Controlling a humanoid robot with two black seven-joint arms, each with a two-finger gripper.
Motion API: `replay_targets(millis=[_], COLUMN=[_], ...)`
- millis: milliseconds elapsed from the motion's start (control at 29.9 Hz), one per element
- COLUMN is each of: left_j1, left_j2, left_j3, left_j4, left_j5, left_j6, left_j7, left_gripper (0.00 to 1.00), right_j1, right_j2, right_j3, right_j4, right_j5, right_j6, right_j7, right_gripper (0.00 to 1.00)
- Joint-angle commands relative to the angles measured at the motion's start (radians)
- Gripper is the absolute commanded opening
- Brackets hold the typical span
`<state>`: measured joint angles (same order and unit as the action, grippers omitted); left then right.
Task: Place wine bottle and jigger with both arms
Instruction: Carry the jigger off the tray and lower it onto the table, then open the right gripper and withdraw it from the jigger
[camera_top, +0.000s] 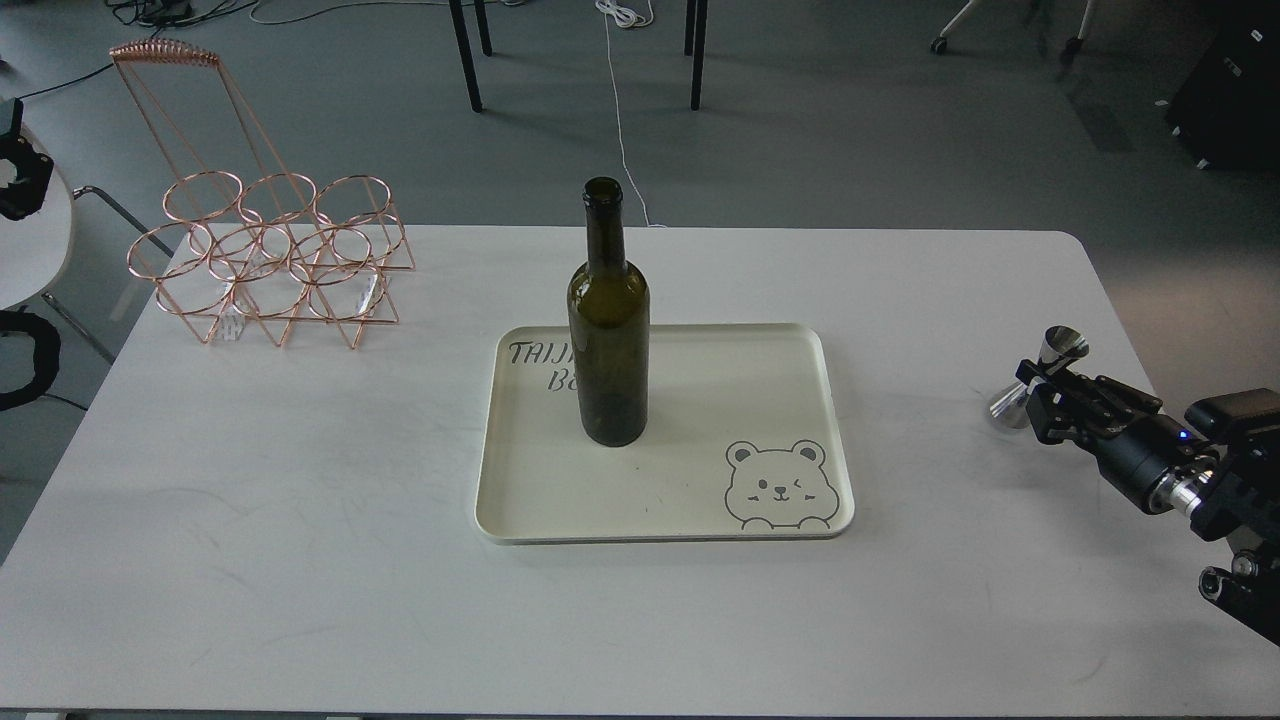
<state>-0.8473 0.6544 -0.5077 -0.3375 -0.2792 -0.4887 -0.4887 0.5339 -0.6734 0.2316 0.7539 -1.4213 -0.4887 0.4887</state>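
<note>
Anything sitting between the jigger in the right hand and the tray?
No. In the head view, only bare white table lies between the jigger, held by the right hand, and the tray.

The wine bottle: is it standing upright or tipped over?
Upright. The wine bottle stands on its base on the cream tray, neck pointing straight up, with nothing touching it.

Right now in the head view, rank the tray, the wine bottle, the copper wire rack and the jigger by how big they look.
1. Tray
2. Copper wire rack
3. Wine bottle
4. Jigger
Rack versus bottle is unsure, since the rack sits farther back.
</note>
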Motion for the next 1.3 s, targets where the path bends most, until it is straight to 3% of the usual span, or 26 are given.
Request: replay_targets(millis=[0, 200, 367, 434, 869, 1002, 1136, 1269], left_j1=[-0.001, -0.001, -0.003, -0.006, -0.018, -0.019, -0.019, -0.018], left_j2=[0.001, 0.002, 0.020, 0.025, 0.063, 0.111, 0.178, 0.264], left_j3=[0.000, 0.000, -0.002, -0.002, 0.005, 0.067, 0.071, 0.097], left_j4=[0.000, -0.003, -0.008, -0.009, -0.046, -0.121, -0.169, -0.299], left_j5=[0.000, 0.000, 0.000, 0.000, 0.008, 0.110, 0.189, 0.299], left_j6=[0.000, 0.000, 0.000, 0.000, 0.000, 0.000, 0.000, 0.000], left_j7=[0.000, 0.000, 0.000, 0.000, 0.015, 0.084, 0.090, 0.099], left_gripper=[0.98, 0.98, 0.98, 0.98, 0.98, 0.98, 0.98, 0.98], right_j1=[-0.002, -0.005, -0.006, -0.011, 0.053, 0.173, 0.313, 0.389], right_j2=[0.000, -0.012, -0.095, -0.121, -0.317, -0.324, -0.311, -0.240], right_j3=[-0.001, 0.000, 0.003, 0.002, 0.018, 0.014, 0.017, 0.017], right_j4=[0.010, 0.074, 0.172, 0.200, 0.369, 0.372, 0.351, 0.285], right_j5=[0.001, 0.001, 0.002, 0.002, 0.088, 0.192, 0.352, 0.540], right_j6=[0.000, 0.000, 0.000, 0.000, 0.000, 0.000, 0.000, 0.117], right_j7=[0.000, 0.000, 0.000, 0.000, 0.000, 0.000, 0.000, 0.000], right_gripper=[0.38, 0.53, 0.89, 0.94, 0.94, 0.94, 0.94, 0.96])
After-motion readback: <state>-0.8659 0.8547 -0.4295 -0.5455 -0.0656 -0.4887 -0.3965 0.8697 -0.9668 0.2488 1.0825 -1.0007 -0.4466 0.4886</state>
